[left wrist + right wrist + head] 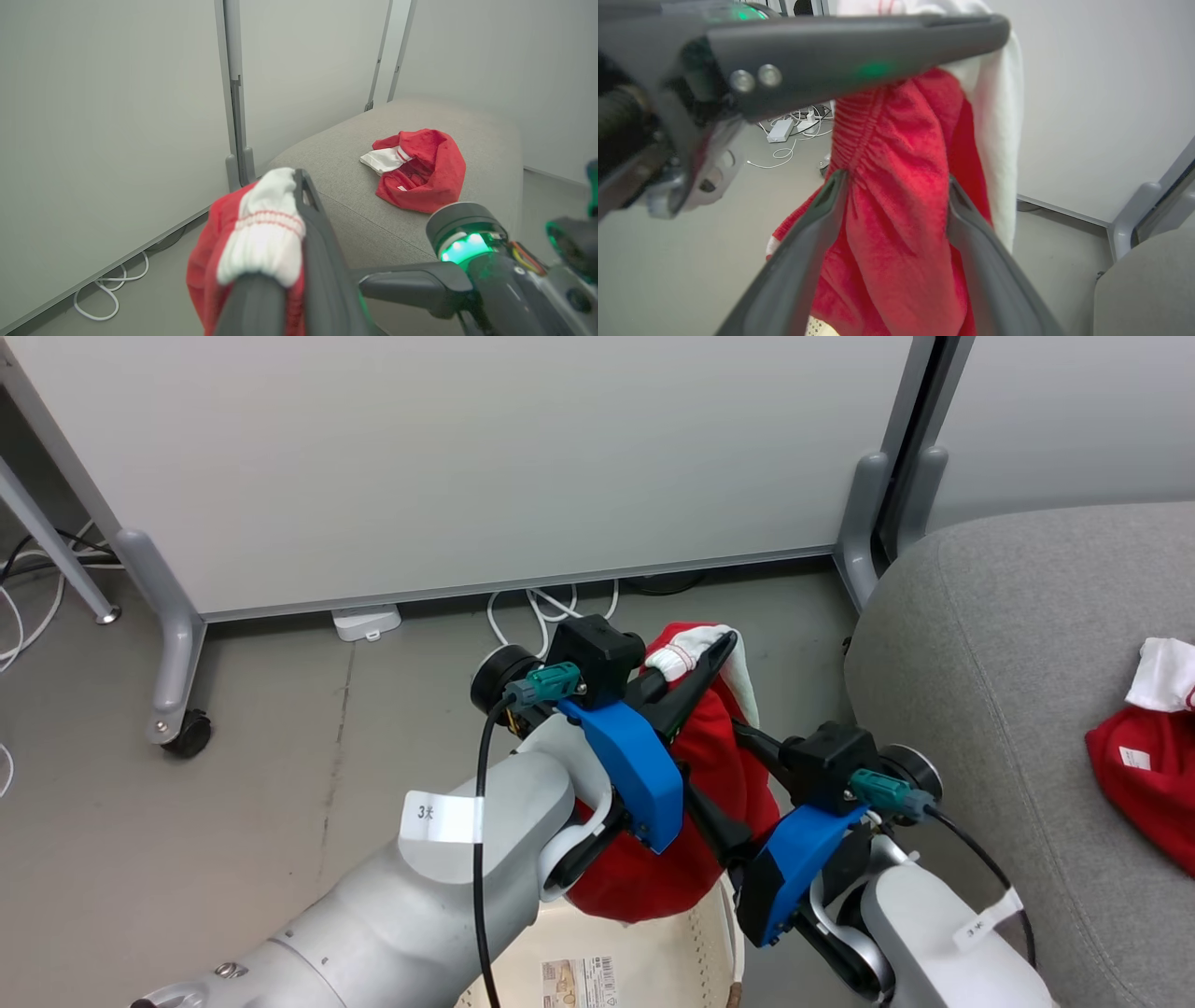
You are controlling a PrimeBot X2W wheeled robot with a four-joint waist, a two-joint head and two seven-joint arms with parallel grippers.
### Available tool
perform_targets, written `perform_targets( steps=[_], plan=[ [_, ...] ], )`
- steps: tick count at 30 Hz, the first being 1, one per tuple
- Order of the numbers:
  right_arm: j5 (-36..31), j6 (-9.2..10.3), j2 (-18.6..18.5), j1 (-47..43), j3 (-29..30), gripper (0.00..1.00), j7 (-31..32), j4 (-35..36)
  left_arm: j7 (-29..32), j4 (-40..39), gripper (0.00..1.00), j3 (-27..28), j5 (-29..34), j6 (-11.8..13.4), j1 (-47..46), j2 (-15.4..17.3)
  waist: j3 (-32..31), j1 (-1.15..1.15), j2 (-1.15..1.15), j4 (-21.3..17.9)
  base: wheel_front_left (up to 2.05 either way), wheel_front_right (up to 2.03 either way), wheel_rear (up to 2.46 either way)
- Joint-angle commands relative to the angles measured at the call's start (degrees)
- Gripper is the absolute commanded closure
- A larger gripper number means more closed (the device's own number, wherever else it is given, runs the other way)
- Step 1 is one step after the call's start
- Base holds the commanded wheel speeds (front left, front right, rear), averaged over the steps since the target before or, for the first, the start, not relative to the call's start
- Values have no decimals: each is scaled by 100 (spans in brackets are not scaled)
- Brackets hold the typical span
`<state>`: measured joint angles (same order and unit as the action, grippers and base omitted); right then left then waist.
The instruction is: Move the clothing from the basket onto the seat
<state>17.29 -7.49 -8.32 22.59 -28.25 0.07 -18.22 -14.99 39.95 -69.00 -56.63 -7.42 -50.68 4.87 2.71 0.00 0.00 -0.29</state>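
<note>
Above the basket (672,947), left pincer (714,658) clamps the hanging red garment (719,775), right pincer (895,179) wide astride it; seat (1008,644) lies right.

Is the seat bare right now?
No, a crumpled red garment with white trim lies on the grey seat in the left wrist view.

Head camera looks down from above — both wrist cameras sit close, sharing the red garment (644,882)
</note>
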Motion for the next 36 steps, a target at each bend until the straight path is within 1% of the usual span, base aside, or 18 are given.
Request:
perform_targets(
  steps=[1,5,13,19,20,21,22,29,36],
  plan=[
    [78,-1,-35,139,-99,0,-28,-166,-28,-14,100,-8,-5,-7,-95,-18,13,0,0,31,0,0,0],
    [206,-1,23,448,-356,0,-158,-733,-29,-18,100,-21,-17,-7,-126,-25,26,0,0,76,0,0,0],
    [459,-1,286,934,-771,0,-605,-1785,-29,-10,100,-36,-29,-7,-136,-34,31,0,0,90,0,0,0],
    [633,-1,395,1195,-1038,1,-891,-2415,-29,-6,100,-71,-59,-7,-114,-52,-12,0,0,95,0,0,0],
    [678,-1,409,1229,-1076,52,-924,-2502,-29,-4,100,-79,-68,-7,-106,-56,-21,0,0,95,0,0,0],
    [727,-1,420,1267,-1106,95,-969,-2582,-29,-1,100,-86,-77,-7,-97,-58,-29,0,0,94,0,0,0],
    [767,-1,430,1289,-1133,100,-1003,-2652,-29,1,100,-91,-82,-7,-88,-60,-39,0,0,93,0,0,0],
    [1017,-1,484,1399,-1279,100,-1237,-2990,-29,18,100,-107,-117,-7,-28,-35,-121,0,0,60,0,0,0],
    [1193,-1,505,1487,-1394,100,-1347,-3143,-29,37,100,-75,-129,-7,0,-23,-150,0,0,19,0,0,0]
  ],
)
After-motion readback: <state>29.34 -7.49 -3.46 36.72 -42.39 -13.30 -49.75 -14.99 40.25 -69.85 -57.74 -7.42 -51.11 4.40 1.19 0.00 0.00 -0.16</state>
